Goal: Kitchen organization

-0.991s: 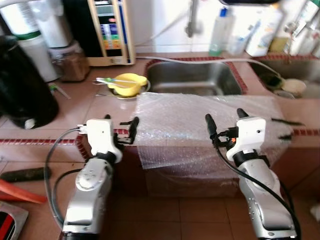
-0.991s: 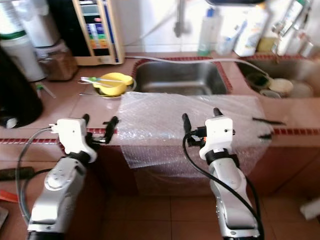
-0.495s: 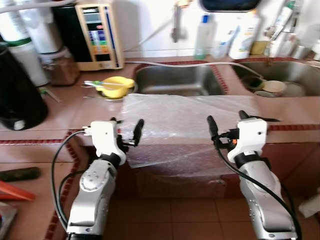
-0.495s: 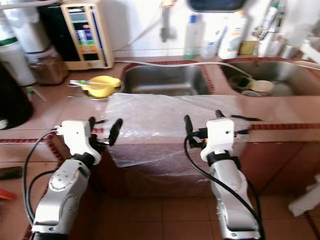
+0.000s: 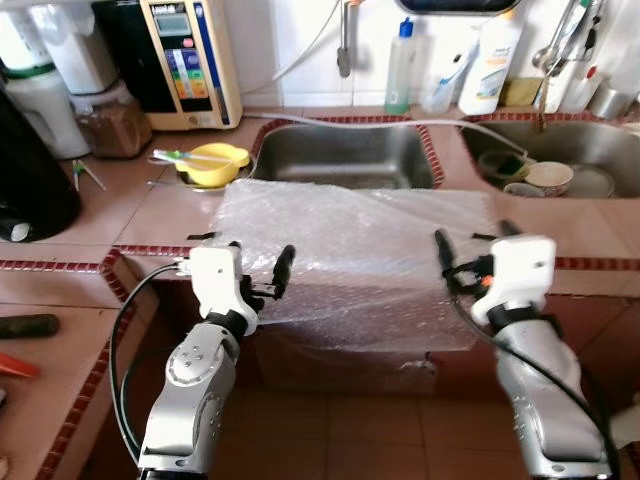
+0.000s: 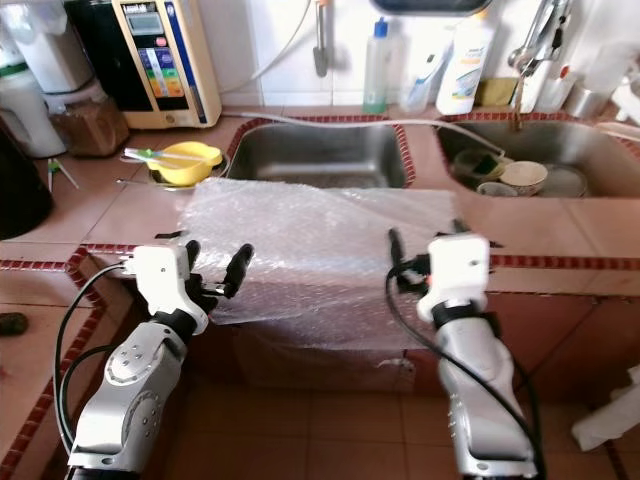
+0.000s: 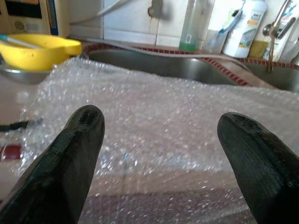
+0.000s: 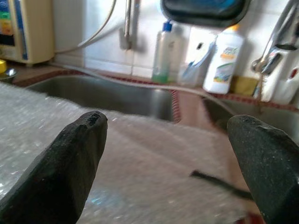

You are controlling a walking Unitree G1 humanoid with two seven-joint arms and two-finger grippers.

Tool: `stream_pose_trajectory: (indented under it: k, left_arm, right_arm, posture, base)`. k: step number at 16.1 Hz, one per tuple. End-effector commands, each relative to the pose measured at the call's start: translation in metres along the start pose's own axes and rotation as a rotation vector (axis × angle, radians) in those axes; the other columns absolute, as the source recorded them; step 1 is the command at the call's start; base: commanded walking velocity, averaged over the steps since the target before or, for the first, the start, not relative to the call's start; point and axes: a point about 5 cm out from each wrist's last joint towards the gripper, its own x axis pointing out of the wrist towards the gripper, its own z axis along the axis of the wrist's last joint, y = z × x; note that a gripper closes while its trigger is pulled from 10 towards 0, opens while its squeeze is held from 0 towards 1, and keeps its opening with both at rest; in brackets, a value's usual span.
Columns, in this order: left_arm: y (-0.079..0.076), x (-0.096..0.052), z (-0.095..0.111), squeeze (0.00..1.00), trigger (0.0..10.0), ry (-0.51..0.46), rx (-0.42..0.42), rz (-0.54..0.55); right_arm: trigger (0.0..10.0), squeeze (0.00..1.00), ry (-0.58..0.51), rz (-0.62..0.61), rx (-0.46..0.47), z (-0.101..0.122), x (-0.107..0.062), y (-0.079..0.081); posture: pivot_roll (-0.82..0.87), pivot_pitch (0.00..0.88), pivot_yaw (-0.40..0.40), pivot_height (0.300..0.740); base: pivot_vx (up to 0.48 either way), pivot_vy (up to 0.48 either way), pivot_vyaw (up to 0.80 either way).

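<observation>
Pink tiled counter [image 5: 150, 215] held a sheet of bubble wrap [image 5: 350, 255] draped over its front edge, just before the sink [image 5: 345, 155]. Left gripper [image 5: 258, 268] and right gripper [image 5: 472, 250] hovered at that edge, fingers spread wide, holding nothing.

A home kitchen: steel sink [image 5: 345, 155], tiled counter [image 5: 120, 215], dish soap [image 5: 492, 60].

Two silver, rounded metallic forearms, glossy, jointed in segments. White boxy wrist housings atop each, one behind the left gripper [image 5: 257, 268], one behind the right gripper [image 5: 475, 248]. Long black fingers [image 7: 70, 154], matte, blunt and rounded at the tips, slightly textured. Black cables looping loosely beside each forearm up to the wrist housing. Small orange-red marking near the right wrist's cable connector. Dark collar ring below each white housing.
</observation>
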Motion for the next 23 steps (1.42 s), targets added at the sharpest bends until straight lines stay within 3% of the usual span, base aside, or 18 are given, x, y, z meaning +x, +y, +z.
stream_pose_trajectory:
  k: [1,6,10,15,20,23]
  left_arm:
    - [0.011,-0.001,0.005,0.0,10.0,-0.007,0.023,0.046]
    - [0.012,-0.01,0.001,0.0,10.0,0.009,0.018,0.064]
    - [0.014,-0.006,0.002,0.0,10.0,0.001,0.026,0.094]
    - [0.013,-0.002,0.006,0.0,10.0,-0.023,0.02,0.056]
    - [0.012,0.001,0.013,0.0,10.0,-0.059,0.02,0.041]
    - [0.011,0.002,0.012,0.0,10.0,-0.058,0.023,0.036]
  right_arm:
    - [10.0,0.0,-0.009,0.034,0.013,0.003,0.003,0.011]
    - [10.0,0.0,-0.004,0.063,0.009,-0.001,0.001,0.019]
    - [10.0,0.0,-0.008,0.055,0.011,0.001,0.005,0.016]
    - [10.0,0.0,-0.017,0.043,0.002,0.002,0.006,0.012]
    - [10.0,0.0,-0.089,0.074,-0.034,0.018,0.014,0.018]
    - [10.0,0.0,-0.098,0.096,-0.007,0.021,0.015,0.021]
  posture:
    - [-0.08,0.029,0.051,0.74]
    - [-0.06,0.038,0.051,0.74]
    - [-0.07,0.022,0.041,0.74]
    - [-0.07,0.004,0.039,0.74]
    - [-0.07,0.0,0.039,0.74]
    - [-0.07,0.0,0.04,0.74]
  base:
    - [0.0,0.0,0.0]
    - [0.0,0.0,0.48]
    - [0.0,0.0,0.2]
    - [0.0,0.0,0.0]
    - [0.049,0.0,0.0]
    - [0.273,0.0,0.0]
